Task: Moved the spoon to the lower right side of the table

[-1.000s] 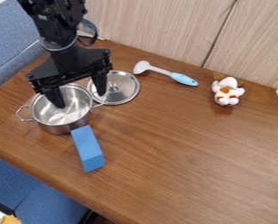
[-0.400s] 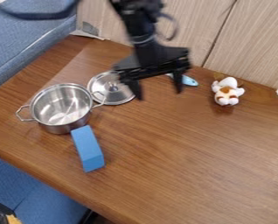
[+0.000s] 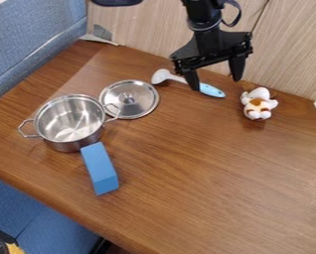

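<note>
The black gripper point(image 3: 216, 85) hangs at the upper right of centre, its two fingers spread open with nothing held between them. Its fingertips are over the handle of the spoon point(image 3: 211, 90), the left one overlapping part of that handle in the view. The spoon has a whitish bowl and a light blue handle, and it lies near the table's back edge, bowl to the left. The wooden table point(image 3: 207, 173) extends from there to the lower right.
A steel pot point(image 3: 69, 122) stands at the left, with its lid point(image 3: 128, 99) lying beside it. A blue block point(image 3: 100, 168) is just below the pot. Right of the spoon sits a white and brown toy point(image 3: 258, 103), and a wooden panel point(image 3: 181, 30) rises behind the table.
From above the pot, the gripper has travelled right to the spoon's handle, still open. The spoon, pot, lid, block and toy have kept their places.
</note>
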`<state>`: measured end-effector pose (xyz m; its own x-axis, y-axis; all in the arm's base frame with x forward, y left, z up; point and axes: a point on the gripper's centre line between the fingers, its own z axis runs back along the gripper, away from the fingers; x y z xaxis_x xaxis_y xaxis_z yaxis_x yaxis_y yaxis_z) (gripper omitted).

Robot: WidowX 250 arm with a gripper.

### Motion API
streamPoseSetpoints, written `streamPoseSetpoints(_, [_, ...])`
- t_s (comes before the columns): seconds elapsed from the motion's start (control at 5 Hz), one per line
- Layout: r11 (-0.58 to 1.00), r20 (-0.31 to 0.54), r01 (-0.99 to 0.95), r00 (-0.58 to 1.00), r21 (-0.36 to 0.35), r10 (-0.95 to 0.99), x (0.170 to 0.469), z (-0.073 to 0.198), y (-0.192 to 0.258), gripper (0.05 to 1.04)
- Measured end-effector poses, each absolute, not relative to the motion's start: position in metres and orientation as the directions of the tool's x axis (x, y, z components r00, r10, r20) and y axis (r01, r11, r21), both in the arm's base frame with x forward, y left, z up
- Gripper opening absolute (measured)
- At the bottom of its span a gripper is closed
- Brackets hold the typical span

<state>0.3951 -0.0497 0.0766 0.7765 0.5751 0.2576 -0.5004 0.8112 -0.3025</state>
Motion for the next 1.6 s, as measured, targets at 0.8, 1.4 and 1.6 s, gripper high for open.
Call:
streamPoseSetpoints(0.8, [0.353, 0.203, -0.921, 0.319, -0.164, 0.926, 0.442, 0.041, -0.035, 1.0])
streamPoseSetpoints(1.4, [0.327, 0.207, -0.941, 0.305, -0.085, 0.93, 0.439, 0.011, -0.025, 0.949])
streamPoseSetpoints(1.6, [0.334, 0.217, -0.938, 0.308, -0.093, 0.926, 0.441, 0.01, -0.022, 0.665])
